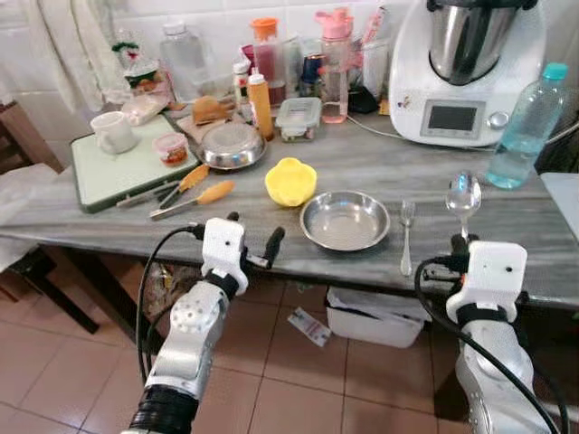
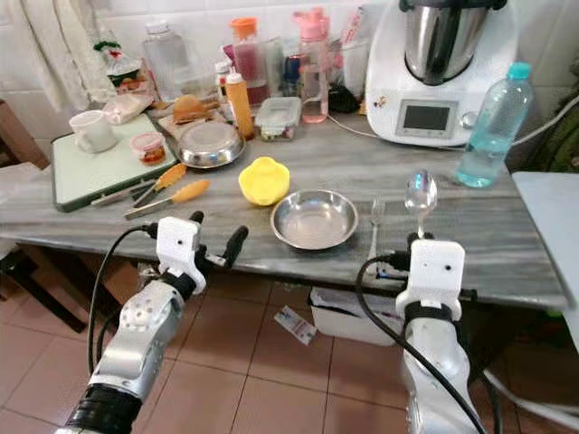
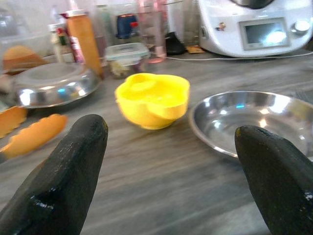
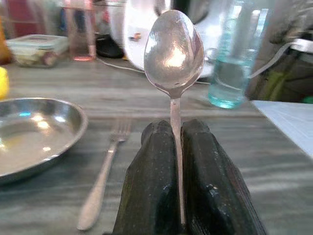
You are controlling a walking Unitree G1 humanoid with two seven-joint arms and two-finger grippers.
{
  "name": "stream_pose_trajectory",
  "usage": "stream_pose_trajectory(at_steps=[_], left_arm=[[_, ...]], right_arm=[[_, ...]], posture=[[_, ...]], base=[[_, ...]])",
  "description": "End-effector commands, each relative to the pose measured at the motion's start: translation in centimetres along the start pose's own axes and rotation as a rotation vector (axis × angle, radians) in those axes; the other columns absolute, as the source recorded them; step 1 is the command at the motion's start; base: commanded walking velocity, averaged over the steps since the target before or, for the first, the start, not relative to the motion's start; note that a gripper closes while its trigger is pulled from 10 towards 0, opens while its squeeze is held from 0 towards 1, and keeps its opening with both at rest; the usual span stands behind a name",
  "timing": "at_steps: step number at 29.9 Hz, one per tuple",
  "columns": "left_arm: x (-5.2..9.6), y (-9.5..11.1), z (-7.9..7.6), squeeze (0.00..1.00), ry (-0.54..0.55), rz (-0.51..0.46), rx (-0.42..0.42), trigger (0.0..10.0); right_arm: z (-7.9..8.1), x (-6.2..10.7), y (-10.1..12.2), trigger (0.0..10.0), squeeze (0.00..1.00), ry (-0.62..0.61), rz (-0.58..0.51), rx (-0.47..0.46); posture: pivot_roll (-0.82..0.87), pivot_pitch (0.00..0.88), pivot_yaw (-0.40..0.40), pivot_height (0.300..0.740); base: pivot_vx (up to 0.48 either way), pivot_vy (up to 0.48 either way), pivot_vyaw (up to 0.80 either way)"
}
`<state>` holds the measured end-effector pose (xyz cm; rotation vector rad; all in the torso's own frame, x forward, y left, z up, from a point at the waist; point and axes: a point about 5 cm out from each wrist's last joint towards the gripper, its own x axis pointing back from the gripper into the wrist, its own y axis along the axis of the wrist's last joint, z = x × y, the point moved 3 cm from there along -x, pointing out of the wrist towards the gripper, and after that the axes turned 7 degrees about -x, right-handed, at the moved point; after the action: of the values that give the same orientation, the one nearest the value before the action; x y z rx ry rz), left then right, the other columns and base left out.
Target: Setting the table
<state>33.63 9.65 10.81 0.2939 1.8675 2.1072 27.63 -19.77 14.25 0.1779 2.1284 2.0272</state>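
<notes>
At three o'clock of the steel plate [image 1: 345, 220], beyond the fork [image 1: 406, 237], the right gripper [image 1: 463, 240] clamps the spoon [image 1: 463, 194] for placing, while the left gripper [image 1: 251, 237] waits, fingers apart.

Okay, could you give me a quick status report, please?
Right gripper shut on spoon, held upright. Left gripper open, facing yellow bowl. Fork lies beside steel plate. Nothing in the way.

On the bench [image 1: 362, 167]: one steel plate [image 1: 345, 221] at centre; one yellow bowl [image 1: 290, 181] at its 10 o'clock; one fork [image 1: 407, 237] at its 3 o'clock; one spoon [image 1: 463, 199], upright. One steel bowl [image 1: 232, 145]; one pair of orange-tipped tongs [image 1: 194, 188]; one white mug [image 1: 112, 132]; one green board [image 1: 127, 167]; one kitchen machine [image 1: 466, 68]; one blue-capped water bottle [image 1: 526, 127].
</notes>
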Motion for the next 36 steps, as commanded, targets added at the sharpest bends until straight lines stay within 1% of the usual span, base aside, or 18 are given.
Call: stream_pose_trajectory(at_steps=[1,6,15,28,31,32,33,36], left_arm=[[-0.2,0.5,0.1,0.00,-0.009,-0.010,0.001,10.0],[-0.2,0.4,0.1,0.00,-0.013,-0.006,0.003,10.0],[-0.1,0.5,0.0,0.00,-0.019,-0.005,-0.001,10.0],[0.0,0.3,0.4,0.00,0.003,0.009,-0.002,10.0],[0.1,0.2,0.3,0.00,-0.012,0.015,0.001,10.0],[0.3,0.1,0.2,0.00,-0.035,0.018,0.001,10.0],[0.3,0.1,0.2,0.00,-0.035,0.018,0.001,10.0],[0.8,0.2,0.0,0.00,-0.083,0.015,0.004,10.0]], right_arm=[[0.1,0.0,0.3,10.0,0.00,-0.002,-0.009,-0.003],[0.0,0.0,0.3,10.0,0.00,-0.005,-0.007,-0.003],[0.1,0.1,0.2,10.0,0.00,-0.003,-0.004,-0.003],[0.4,-0.3,0.3,10.0,0.00,0.001,-0.007,-0.010],[0.4,-0.6,0.3,10.0,0.00,-0.001,-0.007,-0.026],[0.4,-1.0,0.3,10.0,0.00,-0.006,-0.004,-0.036],[0.4,-1.0,0.3,10.0,0.00,-0.006,-0.004,-0.036],[0.2,-1.5,0.2,10.0,0.00,-0.012,0.004,-0.053]], posture=[[-0.17,0.000,0.101,0.740],[-0.16,0.002,0.102,0.740],[-0.17,0.004,0.103,0.740],[-0.16,0.006,0.103,0.740],[-0.16,0.010,0.103,0.740],[-0.15,0.013,0.103,0.740],[-0.15,0.013,0.103,0.740],[-0.14,0.020,0.104,0.740]], base=[[0.000,-0.319,-0.77],[0.000,-0.319,-0.58],[0.000,-0.252,0.00],[0.000,0.000,0.00],[0.000,0.000,0.00],[0.000,0.000,0.00],[0.000,0.000,0.00],[0.000,0.000,0.00]])
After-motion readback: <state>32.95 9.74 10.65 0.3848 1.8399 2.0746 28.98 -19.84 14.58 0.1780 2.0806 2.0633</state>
